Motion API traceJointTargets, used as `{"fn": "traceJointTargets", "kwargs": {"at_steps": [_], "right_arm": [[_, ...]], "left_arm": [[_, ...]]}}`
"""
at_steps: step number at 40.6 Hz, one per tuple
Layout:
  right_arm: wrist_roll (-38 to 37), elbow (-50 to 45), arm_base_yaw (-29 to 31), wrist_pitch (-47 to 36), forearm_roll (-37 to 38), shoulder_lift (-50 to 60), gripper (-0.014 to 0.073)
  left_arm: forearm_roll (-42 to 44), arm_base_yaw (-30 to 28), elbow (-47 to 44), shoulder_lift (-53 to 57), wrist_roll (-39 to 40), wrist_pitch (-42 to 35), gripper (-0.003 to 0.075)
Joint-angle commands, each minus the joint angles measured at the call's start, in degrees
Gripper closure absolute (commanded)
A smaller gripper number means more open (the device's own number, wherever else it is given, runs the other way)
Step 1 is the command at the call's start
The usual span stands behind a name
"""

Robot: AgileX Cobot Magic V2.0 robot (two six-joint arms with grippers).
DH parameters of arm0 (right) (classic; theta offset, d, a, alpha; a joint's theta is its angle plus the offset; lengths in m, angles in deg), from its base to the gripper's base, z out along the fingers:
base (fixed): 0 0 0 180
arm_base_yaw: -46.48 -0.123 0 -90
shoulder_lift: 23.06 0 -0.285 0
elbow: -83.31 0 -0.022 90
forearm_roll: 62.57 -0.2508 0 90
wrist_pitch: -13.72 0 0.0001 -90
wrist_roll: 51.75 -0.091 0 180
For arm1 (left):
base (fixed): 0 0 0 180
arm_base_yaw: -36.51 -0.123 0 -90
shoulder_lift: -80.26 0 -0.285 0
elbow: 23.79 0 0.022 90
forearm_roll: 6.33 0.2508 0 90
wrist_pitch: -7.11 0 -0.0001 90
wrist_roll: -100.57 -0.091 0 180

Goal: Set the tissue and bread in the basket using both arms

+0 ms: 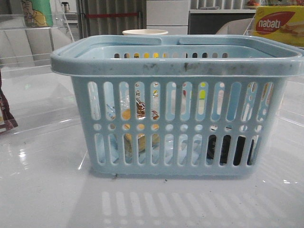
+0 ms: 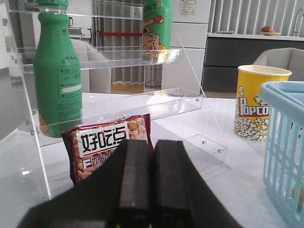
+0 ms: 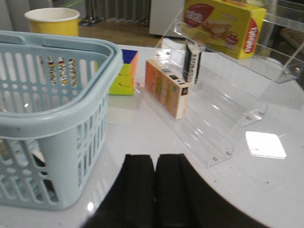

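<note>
The light-blue basket [image 1: 175, 61] fills the front view; its edge shows in the left wrist view [image 2: 285, 142] and its side in the right wrist view [image 3: 52, 123]. Through its slots I see the golden bread [image 1: 137, 118] in clear plastic at the left and the blackish tissue pack [image 1: 228, 149] low at the right; both lie inside. My left gripper [image 2: 152, 147] is shut and empty, left of the basket, facing a brown-red snack packet [image 2: 107, 142]. My right gripper [image 3: 156, 161] is shut and empty, right of the basket. Neither gripper shows in the front view.
A clear acrylic shelf [image 2: 156, 102] holds two green bottles [image 2: 57, 71]. A yellow popcorn cup [image 2: 256, 102] stands behind the basket. On the right a second acrylic shelf [image 3: 228, 95] holds the yellow nabati box [image 3: 223, 23], with an orange box [image 3: 166, 88] and a colourful cube [image 3: 123, 71] beside it.
</note>
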Motion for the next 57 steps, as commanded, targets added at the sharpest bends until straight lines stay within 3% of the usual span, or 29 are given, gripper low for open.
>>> {"fn": "traceJointTargets", "kwargs": {"at_steps": [1, 15, 57], "right_arm": [[0.3, -3.9, 3.5, -11.7, -1.3, 2.8, 0.051], [0.3, -14.6, 5.8, -24.7, -1.5, 7.0, 0.051], [0.3, -14.4, 4.6, -24.5, -2.5, 7.0, 0.051]], "left_arm": [[-0.2, 0.4, -0.5, 1.0, 0.2, -5.5, 0.0627], [-0.2, 0.4, -0.5, 1.0, 0.2, -5.5, 0.0627], [-0.2, 0.4, -0.5, 1.0, 0.2, -5.5, 0.0627]]}}
